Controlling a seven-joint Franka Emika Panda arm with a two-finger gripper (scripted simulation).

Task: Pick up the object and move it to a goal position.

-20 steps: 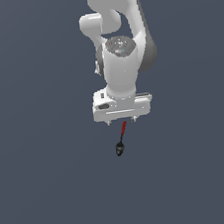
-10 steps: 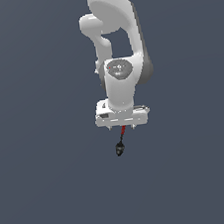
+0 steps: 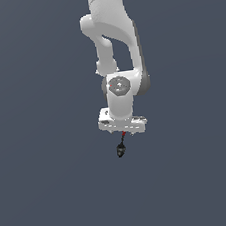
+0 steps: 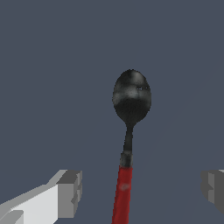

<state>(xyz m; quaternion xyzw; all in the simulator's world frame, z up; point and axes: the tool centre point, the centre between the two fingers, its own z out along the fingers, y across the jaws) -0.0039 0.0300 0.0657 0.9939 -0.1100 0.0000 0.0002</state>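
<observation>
Nearest you in the wrist view, two grey fingertip pads (image 4: 70,194) of the white end effector (image 4: 142,190) stand wide apart, one on each side of the red handle and touching nothing. Between them lies one slim spoon with a thin red handle and a black rounded head (image 4: 131,97). Its handle end is cut off at the frame edge. In the exterior view the spoon (image 3: 121,148) shows at 6 o'clock below the end effector (image 3: 123,129), on the plain grey counter (image 3: 50,194). Fingers are hard to make out there.
</observation>
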